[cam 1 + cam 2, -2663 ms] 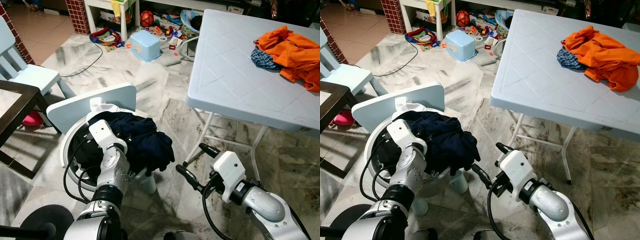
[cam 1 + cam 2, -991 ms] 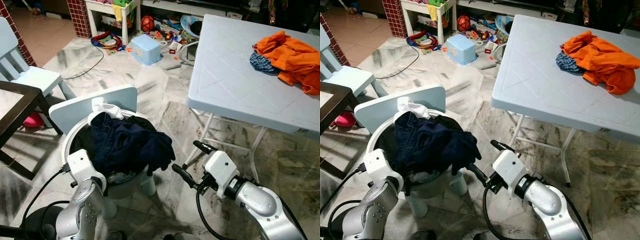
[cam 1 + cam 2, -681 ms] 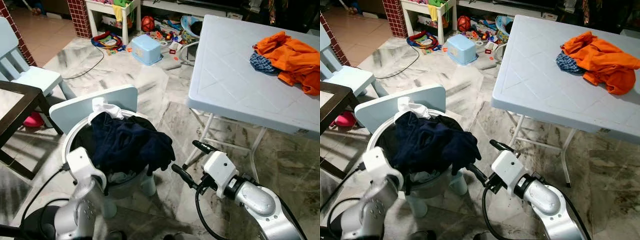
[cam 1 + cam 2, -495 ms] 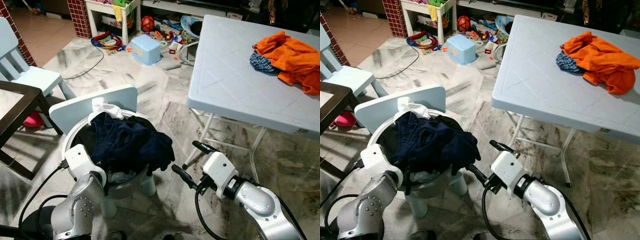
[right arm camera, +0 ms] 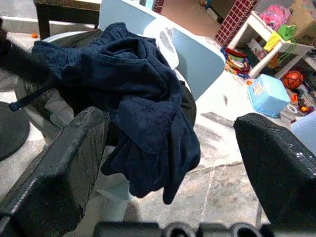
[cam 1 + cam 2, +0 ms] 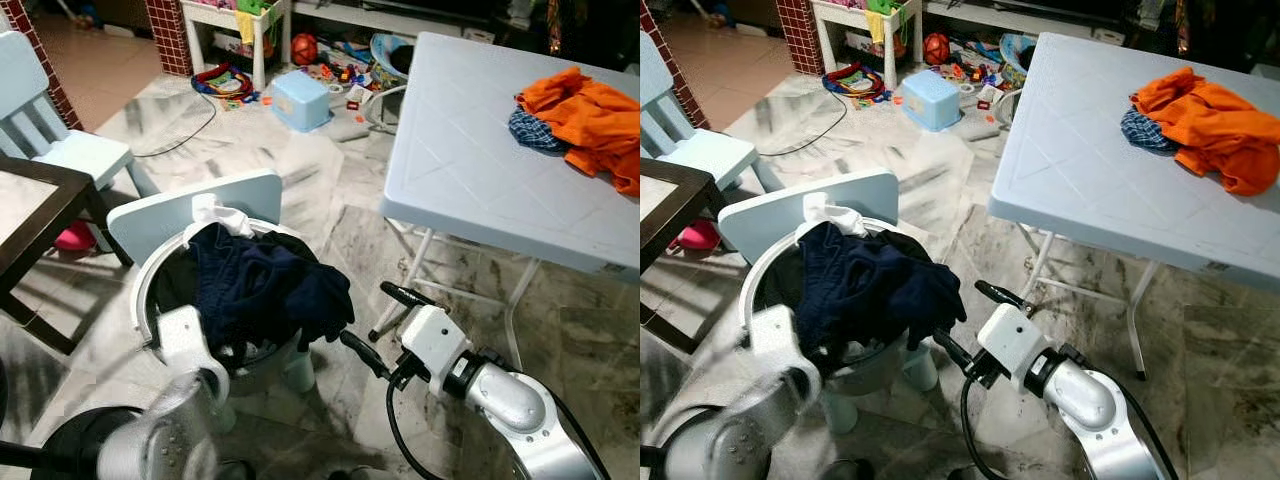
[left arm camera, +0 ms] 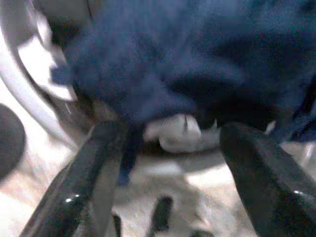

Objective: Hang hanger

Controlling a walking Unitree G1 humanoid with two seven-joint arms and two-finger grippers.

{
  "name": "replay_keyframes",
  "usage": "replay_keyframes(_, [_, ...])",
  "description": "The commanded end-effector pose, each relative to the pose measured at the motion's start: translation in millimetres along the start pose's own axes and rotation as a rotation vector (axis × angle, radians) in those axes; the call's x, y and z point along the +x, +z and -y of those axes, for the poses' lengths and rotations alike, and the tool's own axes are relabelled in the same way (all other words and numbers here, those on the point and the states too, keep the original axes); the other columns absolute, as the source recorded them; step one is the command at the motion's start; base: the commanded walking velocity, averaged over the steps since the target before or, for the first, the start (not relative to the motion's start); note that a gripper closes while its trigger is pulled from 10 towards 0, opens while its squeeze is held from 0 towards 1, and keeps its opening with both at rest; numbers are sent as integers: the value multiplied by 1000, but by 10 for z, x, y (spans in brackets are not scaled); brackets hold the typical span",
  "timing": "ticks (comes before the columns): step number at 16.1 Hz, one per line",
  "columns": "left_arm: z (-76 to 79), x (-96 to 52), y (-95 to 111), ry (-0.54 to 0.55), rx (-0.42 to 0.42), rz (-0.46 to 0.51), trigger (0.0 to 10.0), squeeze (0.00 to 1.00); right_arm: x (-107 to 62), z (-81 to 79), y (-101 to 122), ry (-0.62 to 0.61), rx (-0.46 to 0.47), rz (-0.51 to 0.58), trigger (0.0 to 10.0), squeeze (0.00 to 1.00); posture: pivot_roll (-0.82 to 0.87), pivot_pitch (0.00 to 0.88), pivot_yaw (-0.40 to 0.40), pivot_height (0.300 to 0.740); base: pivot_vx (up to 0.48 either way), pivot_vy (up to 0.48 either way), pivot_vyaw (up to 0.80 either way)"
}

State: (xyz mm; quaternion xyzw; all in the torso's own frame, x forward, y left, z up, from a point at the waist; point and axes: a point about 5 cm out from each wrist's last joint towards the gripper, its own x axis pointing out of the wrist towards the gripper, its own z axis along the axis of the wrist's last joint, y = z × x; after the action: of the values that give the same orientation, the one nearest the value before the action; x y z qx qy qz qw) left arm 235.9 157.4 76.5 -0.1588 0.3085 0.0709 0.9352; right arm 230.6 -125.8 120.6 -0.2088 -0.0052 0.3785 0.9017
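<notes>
No hanger can be made out. A white round laundry basket [image 6: 143, 300] stands on a pale blue child's chair and is heaped with dark navy clothes [image 6: 265, 285] and a white cloth [image 6: 214, 212]. My left arm [image 6: 185, 340] is blurred at the basket's near rim. In the left wrist view my left gripper [image 7: 168, 163] is open, its fingers [image 7: 74, 192] apart just short of the navy cloth [image 7: 187, 64]. My right gripper [image 6: 385, 322] hangs open over the floor, right of the basket, with nothing in it; its wrist view looks at the navy pile [image 5: 143, 98].
A pale blue folding table [image 6: 480, 170] at right carries an orange garment [image 6: 585, 110] and a checked cloth [image 6: 530, 128]. A dark wooden table [image 6: 30, 215] and a pale blue chair [image 6: 60, 140] stand at left. Toys and a blue bin [image 6: 300, 100] litter the far floor.
My left arm, which reached over the basket 2.7 s ago, has drawn back down to its near rim and is still moving. The right gripper stays open, shifted slightly left.
</notes>
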Motion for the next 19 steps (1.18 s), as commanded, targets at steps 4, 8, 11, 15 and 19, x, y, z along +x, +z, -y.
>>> replay_keyframes(4, [191,2,321,-17,-121,195,10000,1000,36,-30,-8,17,-10,3,10000,0,-60,117,-91,740,0,0,0])
replay_keyframes(8, [407,186,434,-47,-360,223,10000,1000,44,-30,-11,20,-16,4,10000,0,-71,112,-91,740,0,0,0])
replay_keyframes(11, [610,287,410,-89,-535,166,10000,1000,47,-35,-13,18,-18,4,10000,0,-80,110,-87,740,0,0,0])
replay_keyframes(15, [790,348,244,-123,-657,55,10000,0,47,-55,-11,23,-23,6,10000,0,-83,114,-82,740,0,0,0])
replay_keyframes(19, [591,391,47,-77,-647,22,10000,0,56,-70,-15,30,-27,8,10000,0,-72,115,-82,740,0,0,0])
